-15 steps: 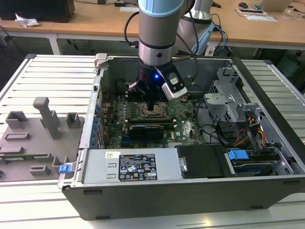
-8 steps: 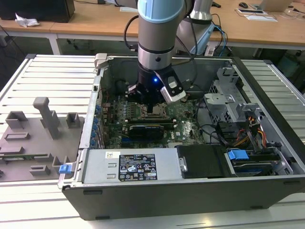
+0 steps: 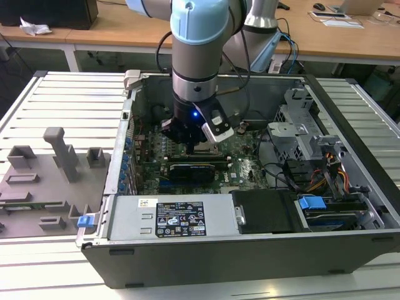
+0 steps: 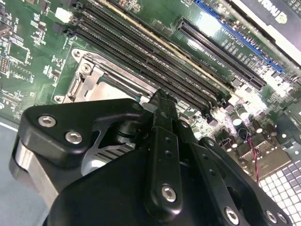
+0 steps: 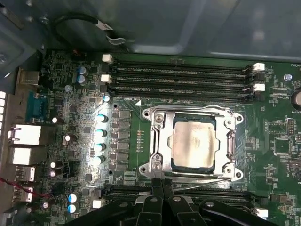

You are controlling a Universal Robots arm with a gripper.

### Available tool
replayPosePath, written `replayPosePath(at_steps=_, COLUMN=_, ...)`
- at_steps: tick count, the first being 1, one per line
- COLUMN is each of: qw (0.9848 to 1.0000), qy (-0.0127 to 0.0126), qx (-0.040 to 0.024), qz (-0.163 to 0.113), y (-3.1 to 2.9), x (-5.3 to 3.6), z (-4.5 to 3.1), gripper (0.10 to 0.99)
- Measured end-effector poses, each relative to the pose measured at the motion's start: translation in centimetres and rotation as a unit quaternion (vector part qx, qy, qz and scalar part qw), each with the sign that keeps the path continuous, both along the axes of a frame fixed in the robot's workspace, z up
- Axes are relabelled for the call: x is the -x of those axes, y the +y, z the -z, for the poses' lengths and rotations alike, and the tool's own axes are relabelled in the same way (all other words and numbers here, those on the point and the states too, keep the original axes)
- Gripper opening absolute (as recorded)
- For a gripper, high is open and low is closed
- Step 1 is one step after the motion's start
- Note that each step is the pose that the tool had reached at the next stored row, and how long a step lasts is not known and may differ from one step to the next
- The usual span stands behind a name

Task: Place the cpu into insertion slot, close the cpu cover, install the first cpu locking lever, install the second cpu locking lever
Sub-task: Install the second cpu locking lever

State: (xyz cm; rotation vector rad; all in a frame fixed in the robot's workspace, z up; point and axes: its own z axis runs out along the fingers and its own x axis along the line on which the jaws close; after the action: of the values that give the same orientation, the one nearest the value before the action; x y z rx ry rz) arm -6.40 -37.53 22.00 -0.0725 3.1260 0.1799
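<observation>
**End effector poised at the edge of a loaded processor socket**

End effector [image 5: 162, 186] of black metal, studded with round silver screw heads, reaches down inside an open grey steel computer case [image 3: 250, 247]. Its two slim black fingers [image 5: 156, 188] sit pressed side by side with no visible gap, clenched on nothing, and their tips rest at the nearest edge of the socket frame.

Directly beyond those tips lies the cpu [image 5: 194, 142], a flat square chip with a dull, faintly brushed silver-grey top. It lies level in the insertion slot [image 5: 175, 162], whose dark inner border shows as a thin line around the chip. The chip's edges run parallel to the socket's; being square, it has no clear long axis.

Around the chip the cpu cover [image 5: 157, 141], a thin bright stamped-metal frame with a large central window, lies flat, with screws at its corners. In the second wrist view, part of this frame [image 4: 89, 77] shows past the end effector's dark, matte housing.

On the far side of the socket from the fingertips, long black memory slots [image 5: 181, 77] run parallel to the socket's edge across the glossy green circuit board [image 5: 70, 75]. More such slots lie right under the fingers.
</observation>
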Motion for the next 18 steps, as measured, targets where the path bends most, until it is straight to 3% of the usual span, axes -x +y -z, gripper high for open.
replayPosePath(at_steps=13, qw=1.0000, qy=0.0000, qx=-0.0026, qz=0.000, y=-0.12, x=0.00, z=0.33, gripper=0.106)
replayPosePath(at_steps=15, qw=1.0000, qy=0.0000, qx=-0.0046, qz=0.000, y=-0.25, x=0.00, z=0.37, gripper=0.106)
replayPosePath(at_steps=18, qw=0.9999, qy=0.0000, qx=-0.0128, qz=0.000, y=-0.78, x=0.01, z=0.40, gripper=0.106)
